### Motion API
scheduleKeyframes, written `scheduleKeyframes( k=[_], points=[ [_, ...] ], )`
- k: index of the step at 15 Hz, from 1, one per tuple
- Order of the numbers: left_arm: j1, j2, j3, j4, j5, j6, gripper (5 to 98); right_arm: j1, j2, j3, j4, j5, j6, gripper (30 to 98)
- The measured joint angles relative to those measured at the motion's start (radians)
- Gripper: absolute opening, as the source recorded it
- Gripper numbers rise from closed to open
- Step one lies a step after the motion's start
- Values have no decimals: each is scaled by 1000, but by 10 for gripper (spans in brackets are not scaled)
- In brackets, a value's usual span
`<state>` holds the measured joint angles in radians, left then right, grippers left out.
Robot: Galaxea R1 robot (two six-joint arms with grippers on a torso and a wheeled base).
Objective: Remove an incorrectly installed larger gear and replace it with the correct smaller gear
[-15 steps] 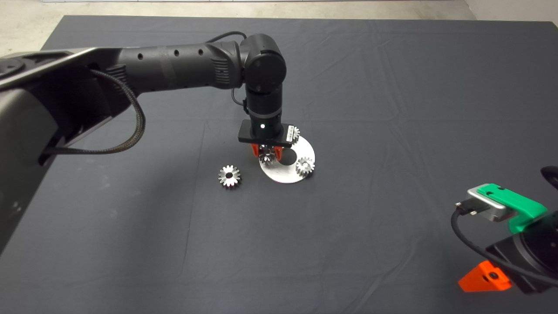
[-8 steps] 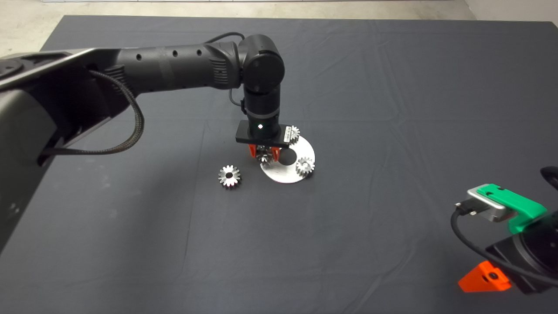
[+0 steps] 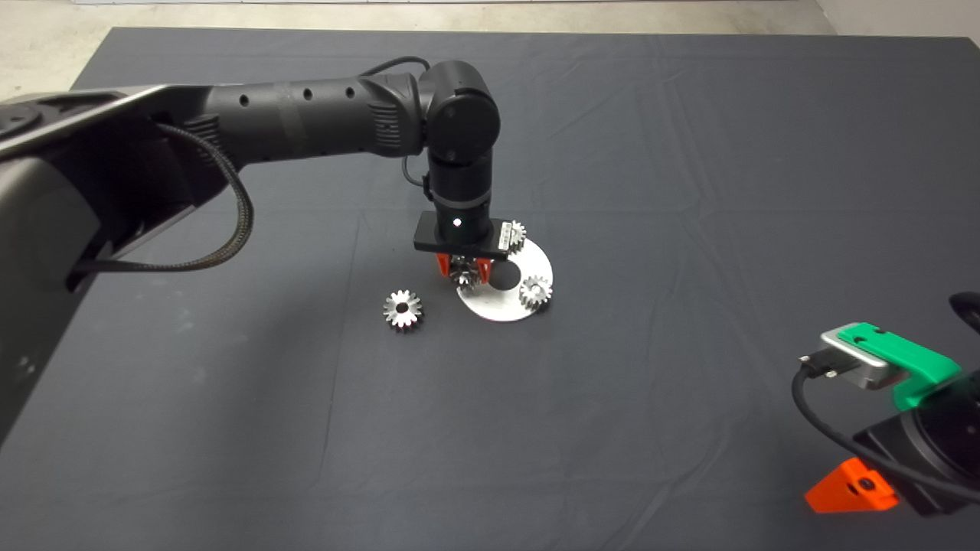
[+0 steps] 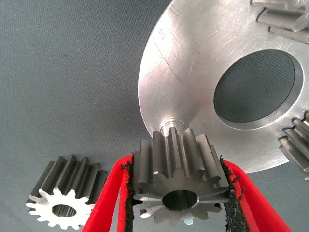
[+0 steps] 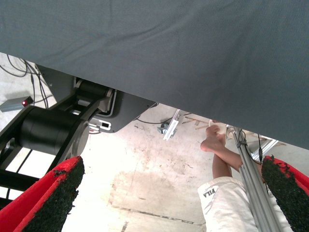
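Note:
My left gripper (image 3: 465, 269) hangs over the left edge of the round silver plate (image 3: 501, 308), shut on the smaller gear (image 4: 178, 181), a dark grey steel gear held by its teeth between the red fingers (image 4: 113, 193). The gear sits just above a bare short peg (image 4: 171, 124) on the plate (image 4: 193, 72). The larger gear (image 3: 403, 310), with a pale whitish face, lies flat on the mat left of the plate, and it also shows in the left wrist view. My right gripper (image 5: 169, 193) is parked at the lower right, open and holding nothing.
Two small silver gears (image 3: 536, 291) (image 3: 517, 232) sit on the plate around its large centre hole (image 4: 253, 89). The right wrist view looks past the mat's edge to the floor, the robot base and a person's leg (image 5: 224, 164).
The left gripper has shifted slightly left with the smaller gear still clamped, then held still. The right arm has not moved.

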<state>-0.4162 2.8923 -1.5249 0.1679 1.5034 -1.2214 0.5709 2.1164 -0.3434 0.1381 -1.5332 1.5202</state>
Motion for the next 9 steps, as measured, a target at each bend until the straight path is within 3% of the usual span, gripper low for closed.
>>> scheduleKeyframes(
  k=[5,9],
  points=[
    [35,0,-3,16,-5,0,356,0,0,0,0,0,0,969],
    [40,0,-3,16,-2,0,364,0,0,0,0,0,0,969]
  ],
)
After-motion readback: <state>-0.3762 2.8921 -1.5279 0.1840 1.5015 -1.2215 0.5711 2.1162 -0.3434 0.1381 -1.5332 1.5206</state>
